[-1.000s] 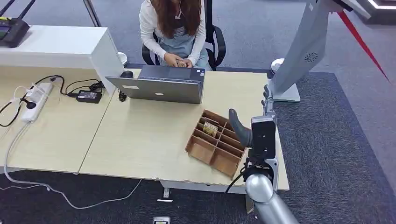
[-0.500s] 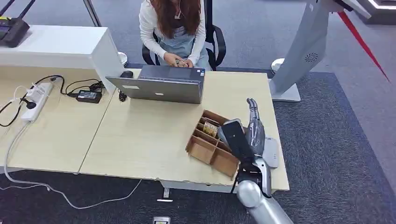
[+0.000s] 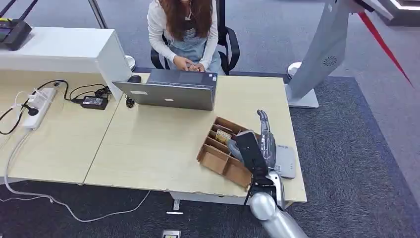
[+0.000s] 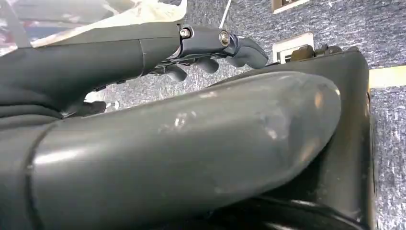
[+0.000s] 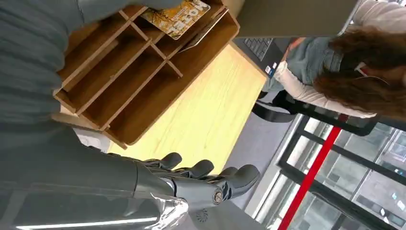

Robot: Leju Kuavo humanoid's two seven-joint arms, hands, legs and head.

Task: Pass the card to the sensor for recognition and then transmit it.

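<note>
On the far left of the desk (image 3: 148,144): a white power strip (image 3: 39,106) with trailing cables, then a black power adapter (image 3: 94,102). Behind, a white counter (image 3: 59,49). At centre, an open grey laptop (image 3: 171,91), and past it a seated person (image 3: 185,34) with both hands at the keyboard edge. Further right, near the front edge, a wooden divided tray (image 3: 225,151) set at an angle, holding the card (image 3: 223,136) in one of its far compartments; in the right wrist view, the orange printed card (image 5: 181,17) leaning in a cell next to the corner cell of the tray (image 5: 134,81). Directly right of the tray and partly over it, the right hand (image 3: 265,139), holding nothing, fingers extended and close together, pointing away from the robot; beneath them a flat grey sensor pad (image 3: 285,161) on the desk. Beyond the desk's right end, a grey stand (image 3: 322,54). Left hand (image 4: 206,48) hanging beside the robot's body over carpet, fingers loosely curled, nothing held.
</note>
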